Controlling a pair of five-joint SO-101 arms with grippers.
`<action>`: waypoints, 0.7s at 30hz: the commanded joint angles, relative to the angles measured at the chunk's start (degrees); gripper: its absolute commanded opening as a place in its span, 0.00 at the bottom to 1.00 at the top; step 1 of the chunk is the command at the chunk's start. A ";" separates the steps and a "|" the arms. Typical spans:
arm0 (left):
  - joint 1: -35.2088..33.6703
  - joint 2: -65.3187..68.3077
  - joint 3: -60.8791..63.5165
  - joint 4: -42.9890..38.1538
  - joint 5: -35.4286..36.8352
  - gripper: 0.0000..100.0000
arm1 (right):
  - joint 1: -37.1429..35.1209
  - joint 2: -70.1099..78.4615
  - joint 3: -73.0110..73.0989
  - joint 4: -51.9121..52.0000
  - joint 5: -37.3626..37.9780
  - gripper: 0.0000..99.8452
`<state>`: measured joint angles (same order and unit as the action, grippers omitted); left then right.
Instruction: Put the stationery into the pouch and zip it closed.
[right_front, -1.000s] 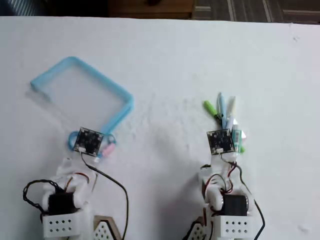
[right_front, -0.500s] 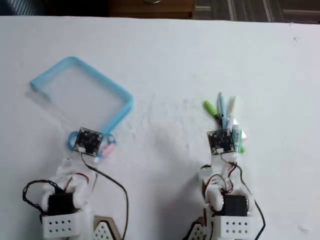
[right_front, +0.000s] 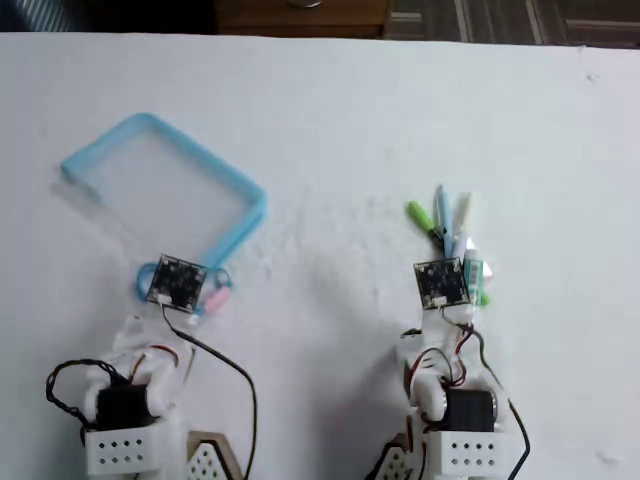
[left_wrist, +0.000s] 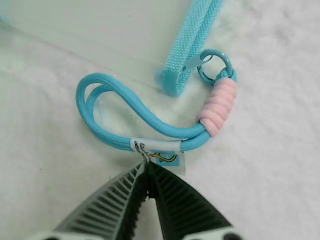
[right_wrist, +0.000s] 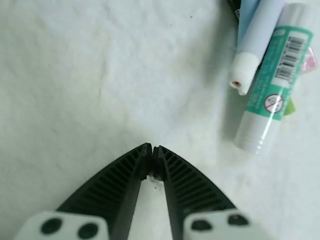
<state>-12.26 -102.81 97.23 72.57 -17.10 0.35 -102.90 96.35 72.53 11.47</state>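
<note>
Since both sets of jaws are pressed together, left gripper (left_wrist: 146, 172) at the zip cord (left_wrist: 219, 107) beside the pouch (right_front: 240, 190), right gripper (right_wrist: 151, 150) near the stationery (right_front: 450, 225), I fear nudging the glue stick (right_wrist: 270, 85) rolling.

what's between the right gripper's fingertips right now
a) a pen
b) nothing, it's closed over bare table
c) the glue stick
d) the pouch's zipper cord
B: in the right wrist view the right gripper has its tips pressed together over the bare table, while the glue stick and the pale blue pen lie apart from it, untouched.
</note>
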 joint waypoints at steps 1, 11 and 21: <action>-0.04 -0.22 -0.09 0.09 0.26 0.02 | -0.13 -0.13 0.53 -0.31 0.18 0.02; 3.12 -0.22 -0.09 0.09 0.35 0.02 | -0.22 -0.13 0.53 -0.31 0.26 0.02; 3.47 -0.48 -0.35 -1.58 -1.41 0.02 | -1.71 -0.22 -3.69 -0.66 0.35 0.02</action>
<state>-9.27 -102.81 97.23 72.57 -17.10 0.18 -102.90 95.65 72.53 11.47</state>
